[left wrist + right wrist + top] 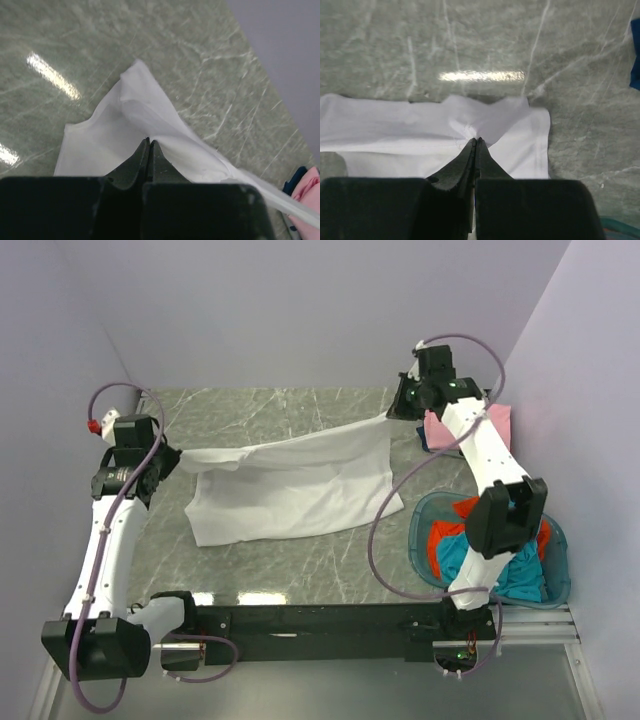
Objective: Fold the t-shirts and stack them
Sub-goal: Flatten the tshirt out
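Note:
The white t-shirt (290,485) hangs stretched between my two grippers above the marble table, its lower part resting on the table. My left gripper (180,460) is shut on the shirt's left edge; in the left wrist view its tips (149,141) pinch the white cloth (125,125). My right gripper (392,416) is shut on the shirt's right corner; in the right wrist view its tips (477,140) pinch the cloth (395,130). A pink t-shirt (495,422) lies at the far right behind my right arm. Teal (520,575) and orange-red (438,540) t-shirts lie in the basket.
The round translucent blue basket (418,530) stands at the right near edge, partly under my right arm. Lilac walls close in the table on the left, back and right. A black rail (320,620) runs along the near edge.

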`<state>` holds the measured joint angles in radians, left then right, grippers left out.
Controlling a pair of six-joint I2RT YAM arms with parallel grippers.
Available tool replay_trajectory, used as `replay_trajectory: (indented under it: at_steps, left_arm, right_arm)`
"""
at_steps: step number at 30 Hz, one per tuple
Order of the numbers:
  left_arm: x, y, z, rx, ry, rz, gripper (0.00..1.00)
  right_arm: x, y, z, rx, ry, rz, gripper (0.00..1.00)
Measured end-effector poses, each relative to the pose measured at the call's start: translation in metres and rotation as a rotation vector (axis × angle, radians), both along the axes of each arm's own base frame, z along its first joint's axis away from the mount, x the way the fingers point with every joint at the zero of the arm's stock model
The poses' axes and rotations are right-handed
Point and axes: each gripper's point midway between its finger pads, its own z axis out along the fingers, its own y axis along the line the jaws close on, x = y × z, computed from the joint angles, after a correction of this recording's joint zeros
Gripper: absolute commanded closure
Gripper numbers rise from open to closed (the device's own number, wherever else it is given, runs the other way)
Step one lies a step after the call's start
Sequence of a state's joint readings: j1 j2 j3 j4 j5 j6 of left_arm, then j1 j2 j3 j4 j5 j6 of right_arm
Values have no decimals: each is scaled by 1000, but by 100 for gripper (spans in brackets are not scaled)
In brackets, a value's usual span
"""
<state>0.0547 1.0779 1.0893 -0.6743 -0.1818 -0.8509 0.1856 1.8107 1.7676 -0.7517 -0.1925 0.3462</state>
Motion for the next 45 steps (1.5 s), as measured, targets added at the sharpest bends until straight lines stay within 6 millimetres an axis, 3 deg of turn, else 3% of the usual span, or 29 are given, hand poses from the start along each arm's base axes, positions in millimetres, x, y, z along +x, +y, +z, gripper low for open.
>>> replay_trajectory:
  at_steps: [9,12,14,17,19,23,25,27,37,45]
  left_arm:
    - [-7,10,80,59,-250,32,100]
    - [-17,10,109,71,-373,36,100]
    - [-26,10,111,71,-410,42,100]
    - [-36,12,95,62,-394,63,100]
    - [-39,12,67,43,-333,82,100]
    - [-51,13,-2,10,-161,114,100]
    - [-59,12,-27,-1,-90,126,100]
    - [-63,12,-41,-8,-54,130,100]
    - [-67,4,-62,-36,-10,98,100]
    - [-65,-2,-66,-56,-9,73,100]
  right_arm:
    - [-30,-1,120,65,-329,30,100]
    - [-57,-3,145,91,-428,52,100]
    - [-79,-4,147,106,-461,68,99]
    - [-112,-7,113,97,-421,91,97]
    - [-127,-10,76,74,-345,100,93]
    - [-166,-21,-33,4,-62,104,86]
    - [-187,-26,-74,-18,73,106,84]
    - [-205,-29,-102,-31,171,107,81]
    - [-200,-12,-134,20,344,156,71]
    - [-213,15,-139,11,374,277,69]
